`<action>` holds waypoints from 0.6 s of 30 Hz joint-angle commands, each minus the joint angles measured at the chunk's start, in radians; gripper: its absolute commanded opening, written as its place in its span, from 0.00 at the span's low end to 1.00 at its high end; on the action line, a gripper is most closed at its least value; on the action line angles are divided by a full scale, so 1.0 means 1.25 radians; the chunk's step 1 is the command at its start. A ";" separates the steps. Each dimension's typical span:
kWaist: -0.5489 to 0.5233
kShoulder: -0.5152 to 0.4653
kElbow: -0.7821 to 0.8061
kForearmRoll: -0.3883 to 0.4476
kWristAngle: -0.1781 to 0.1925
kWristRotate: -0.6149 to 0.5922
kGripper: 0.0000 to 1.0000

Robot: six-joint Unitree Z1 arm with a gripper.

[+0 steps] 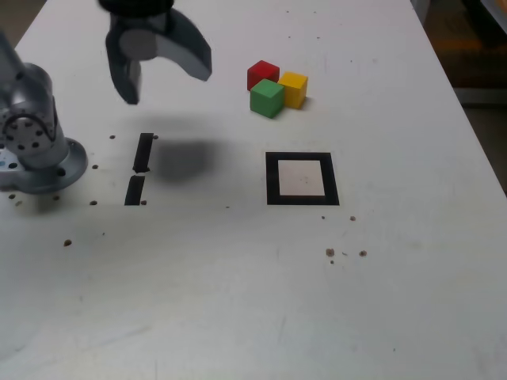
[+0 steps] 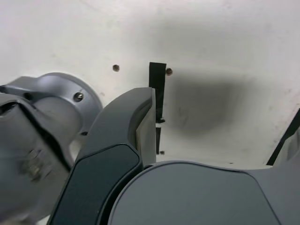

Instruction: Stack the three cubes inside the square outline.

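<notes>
With the gripper (image 1: 162, 67) spread wide and empty above the tape strips (image 1: 140, 168), I steer toward the three touching cubes (image 1: 275, 85) beyond the empty square outline (image 1: 302, 178), approaching one outer cube squarely.

Grey-blue curved gripper (image 1: 162, 67), upper left of exterior frame; silver round arm base (image 1: 36, 150), left edge, screws on flange.

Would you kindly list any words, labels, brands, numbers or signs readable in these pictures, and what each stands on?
None: no readable text on the red cube, yellow cube, green cube, square outline, gripper or table.
</notes>
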 commanded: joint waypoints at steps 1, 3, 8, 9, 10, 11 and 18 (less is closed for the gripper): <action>0.041 0.076 -0.269 0.037 -0.014 0.052 0.99; 0.091 0.125 -0.341 0.064 -0.026 0.118 1.00; 0.182 0.212 -0.447 0.081 -0.015 0.233 1.00; 0.194 0.225 -0.465 0.082 -0.006 0.249 1.00; 0.204 0.237 -0.482 0.083 0.004 0.262 1.00; 0.211 0.249 -0.499 0.085 0.012 0.274 1.00; 0.225 0.340 -0.572 0.089 0.030 0.312 1.00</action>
